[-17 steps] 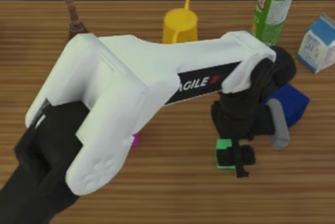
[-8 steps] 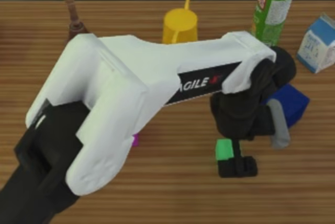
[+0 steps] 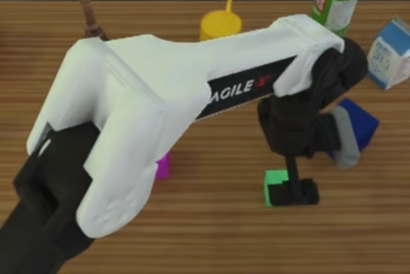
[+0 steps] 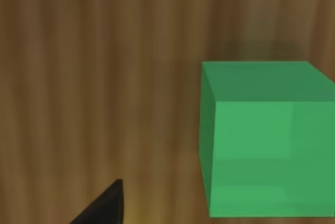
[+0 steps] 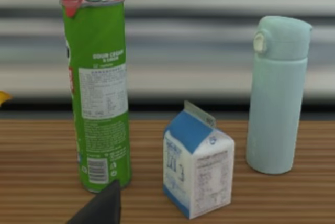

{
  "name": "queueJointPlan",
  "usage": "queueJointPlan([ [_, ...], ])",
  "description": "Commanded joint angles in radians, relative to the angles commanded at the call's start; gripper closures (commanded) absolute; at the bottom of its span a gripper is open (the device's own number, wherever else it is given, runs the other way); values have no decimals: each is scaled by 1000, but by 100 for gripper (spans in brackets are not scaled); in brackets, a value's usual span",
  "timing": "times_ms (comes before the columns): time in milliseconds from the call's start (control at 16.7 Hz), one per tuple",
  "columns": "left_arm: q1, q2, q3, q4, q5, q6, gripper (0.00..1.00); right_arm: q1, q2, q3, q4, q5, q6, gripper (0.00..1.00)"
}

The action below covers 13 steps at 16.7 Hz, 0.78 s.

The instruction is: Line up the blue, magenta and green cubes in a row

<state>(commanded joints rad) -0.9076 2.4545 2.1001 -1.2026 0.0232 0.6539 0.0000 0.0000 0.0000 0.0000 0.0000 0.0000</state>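
Green cube [image 3: 274,184], set on the wooden table [image 3: 218,235] between magenta cube [image 3: 163,166] and navy cube [image 3: 360,123], is flanked by the left gripper [image 3: 296,192], whose finger spacing cannot be told; judged next is aligning the remaining cubes.

White arm shell [image 3: 160,95], black "AGILE X" band, black gripper [image 3: 296,192]

"AGILE" on the left arm [image 3: 240,88]; "SOUR CREAM" on the green can [image 5: 99,93].
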Motion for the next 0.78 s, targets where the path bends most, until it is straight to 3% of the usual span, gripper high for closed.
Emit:
queueJointPlan([
  [240, 11, -26, 94, -118, -1, 0, 0, 0, 0, 0, 0, 0, 0, 0],
  [540, 6, -25, 95, -119, -1, -1, 0, 0, 0, 0, 0, 0, 0, 0],
  [780, 47, -56, 40, -94, -5, -105, 0, 0, 0, 0, 0, 0, 0, 0],
])
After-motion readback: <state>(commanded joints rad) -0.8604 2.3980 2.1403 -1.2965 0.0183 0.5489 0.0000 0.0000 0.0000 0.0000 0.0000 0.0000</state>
